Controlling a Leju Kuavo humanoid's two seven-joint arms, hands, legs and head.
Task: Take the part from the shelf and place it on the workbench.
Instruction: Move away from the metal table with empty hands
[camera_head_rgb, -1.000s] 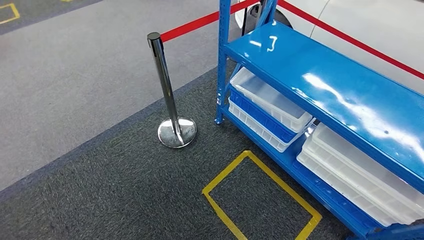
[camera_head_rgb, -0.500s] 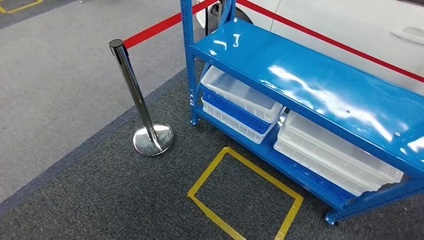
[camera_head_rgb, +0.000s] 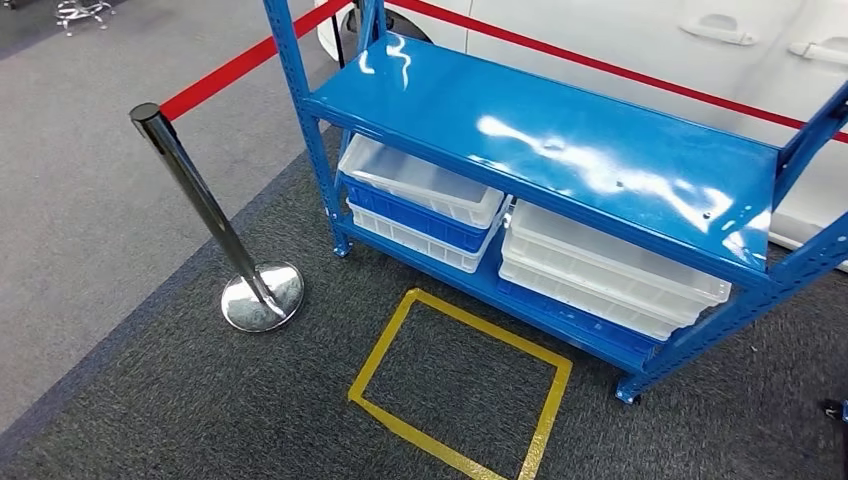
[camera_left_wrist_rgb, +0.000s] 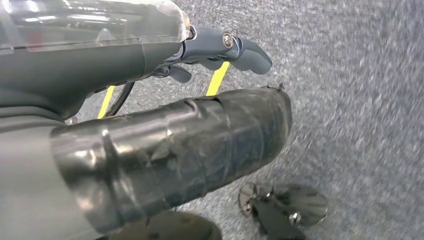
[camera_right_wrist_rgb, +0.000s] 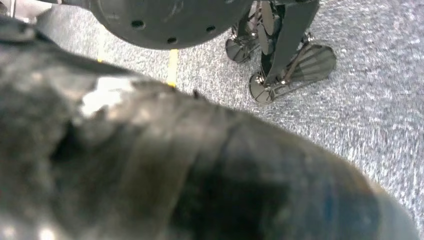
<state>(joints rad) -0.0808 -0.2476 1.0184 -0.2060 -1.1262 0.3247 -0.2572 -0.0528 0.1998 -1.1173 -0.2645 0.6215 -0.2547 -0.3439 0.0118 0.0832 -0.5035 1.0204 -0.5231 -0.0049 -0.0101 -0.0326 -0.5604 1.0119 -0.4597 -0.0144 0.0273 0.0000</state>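
A blue metal shelf (camera_head_rgb: 560, 140) stands ahead of me in the head view, its glossy upper board catching the light. On its lower level sit two stacks of trays: a blue tray (camera_head_rgb: 410, 212) between two white trays on the left, and more white trays (camera_head_rgb: 610, 265) on the right. My left hand (camera_left_wrist_rgb: 165, 135) hangs above the grey carpet, its fingers (camera_left_wrist_rgb: 250, 52) stretched out and holding nothing. My right hand (camera_right_wrist_rgb: 175, 165) is a dark blur close to the lens, and how its fingers lie cannot be told.
A yellow taped square (camera_head_rgb: 492, 327) marks the dark carpet in front of the shelf. To the left stands a chrome barrier post (camera_head_rgb: 200, 205) on a round base (camera_head_rgb: 262, 297), with a red belt (camera_head_rgb: 235, 68) running behind the shelf. A white car (camera_head_rgb: 620, 35) is parked beyond.
The whole picture has shifted, so my view has turned to the right. The shelf's right end and legs have come into sight, and the post and taped square sit further left.
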